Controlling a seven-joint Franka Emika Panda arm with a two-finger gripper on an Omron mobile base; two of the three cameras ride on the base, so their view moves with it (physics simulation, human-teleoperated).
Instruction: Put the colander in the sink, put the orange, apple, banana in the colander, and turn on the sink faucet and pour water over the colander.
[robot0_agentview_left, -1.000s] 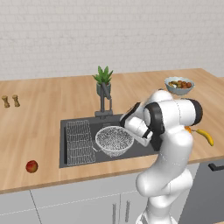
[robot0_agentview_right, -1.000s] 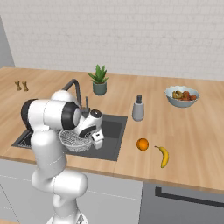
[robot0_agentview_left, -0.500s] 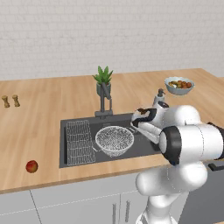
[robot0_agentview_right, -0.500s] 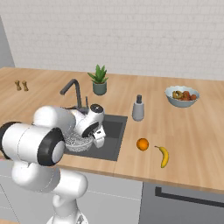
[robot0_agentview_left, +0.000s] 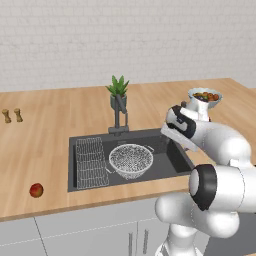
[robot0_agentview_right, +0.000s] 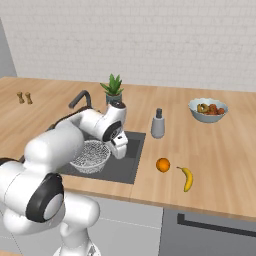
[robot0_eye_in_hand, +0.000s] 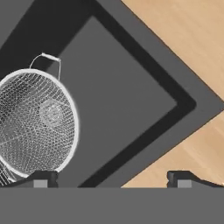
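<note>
I see the round silver wire-mesh colander (robot0_agentview_left: 130, 159) sitting in the dark grey rectangular sink (robot0_agentview_left: 170, 160) beside the flat wire rack (robot0_agentview_left: 91, 161) | my two-finger gripper (robot0_eye_in_hand: 111, 178) hangs over the sink's right corner, fingers spread, holding nothing | plain orange fruit (robot0_agentview_right: 162, 165) and curved yellow banana (robot0_agentview_right: 187, 178) on counter right of sink | red apple (robot0_agentview_left: 36, 190) on counter left

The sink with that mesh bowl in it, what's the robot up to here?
The colander already sits in the sink, empty. The robot's pincer hangs open over the sink's right part, holding nothing. The orange and banana lie on the counter to the right, the apple to the left.
</note>
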